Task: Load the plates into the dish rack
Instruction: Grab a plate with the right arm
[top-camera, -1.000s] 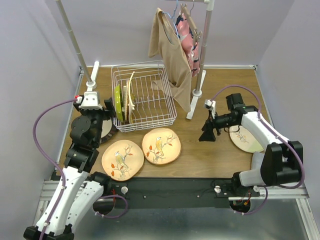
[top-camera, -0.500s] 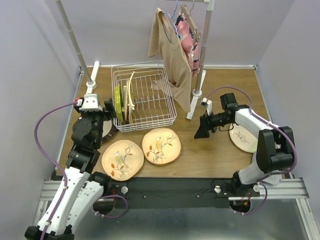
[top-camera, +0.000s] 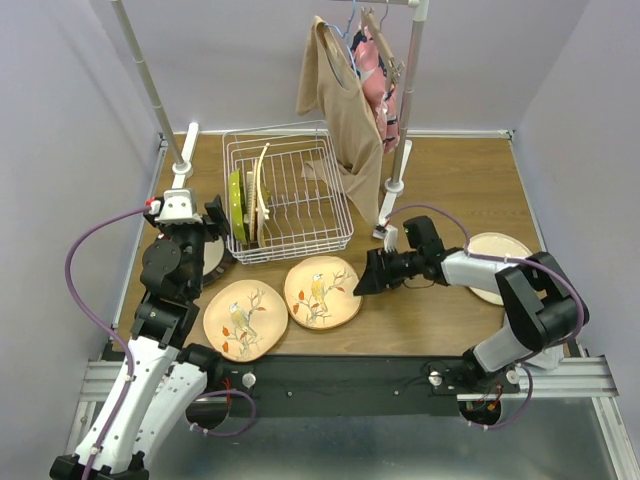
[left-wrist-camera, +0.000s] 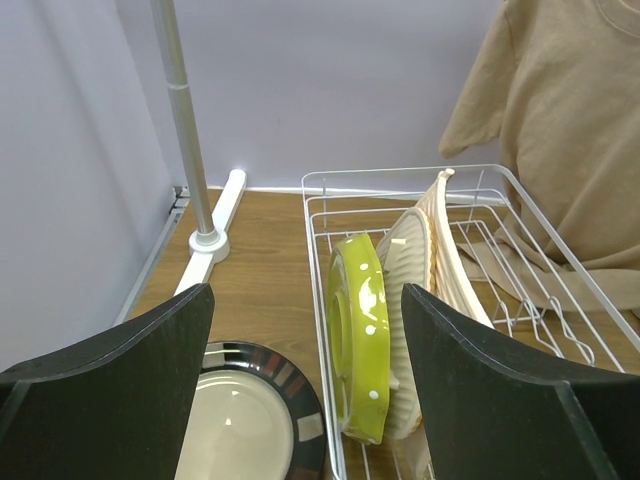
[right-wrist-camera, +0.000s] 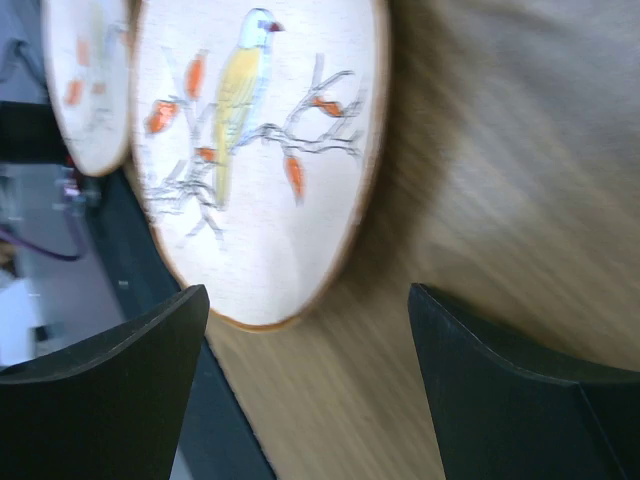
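Note:
The white wire dish rack (top-camera: 300, 200) (left-wrist-camera: 480, 182) holds a lime dotted plate (top-camera: 236, 206) (left-wrist-camera: 358, 340) and cream ribbed plates (left-wrist-camera: 412, 270) standing on edge at its left end. Two peach bird plates (top-camera: 245, 318) (top-camera: 323, 291) lie flat in front of it. My right gripper (top-camera: 368, 278) (right-wrist-camera: 308, 295) is open, low over the wood just right of the nearer bird plate (right-wrist-camera: 260, 150). My left gripper (top-camera: 212, 222) (left-wrist-camera: 305, 290) is open, held high to the left of the rack, above a dark-rimmed beige plate (top-camera: 213, 260) (left-wrist-camera: 240, 420). A cream plate (top-camera: 497, 248) lies at the right.
A white clothes-rail stand (top-camera: 398, 170) with a tan shirt (top-camera: 345, 110) and a pink garment hangs over the rack's right end. Its other pole (top-camera: 150, 90) (left-wrist-camera: 185, 130) stands at the back left. Walls close in on three sides.
My right arm has swung left, away from the cream plate at the right, and now sits beside the right-hand bird plate. The left arm has hardly moved.

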